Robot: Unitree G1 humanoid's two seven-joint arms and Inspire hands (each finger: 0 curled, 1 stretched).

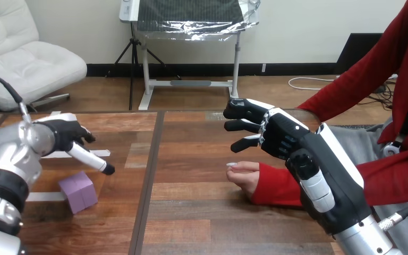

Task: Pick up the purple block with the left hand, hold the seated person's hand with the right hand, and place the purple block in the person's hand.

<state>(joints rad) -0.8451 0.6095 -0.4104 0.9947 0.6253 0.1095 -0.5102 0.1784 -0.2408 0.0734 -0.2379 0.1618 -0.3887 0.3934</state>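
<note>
A purple block point(78, 192) rests on the wooden table point(191, 212) at the lower left. My left hand point(69, 138) hovers just above and behind it with fingers relaxed, one stretched out over the block, not touching it. The person's hand point(244, 174) lies on the table near the middle, coming in on a red sleeve from the right. My right hand point(276, 135) is raised above and slightly right of the person's hand, fingers spread and straight, apart from it.
White tape strips point(98, 153) lie on the table near the block. A dark seam point(147, 180) runs down the tabletop between the block and the person's hand. The person's other red-sleeved arm point(345, 90) rests along the table's far right edge.
</note>
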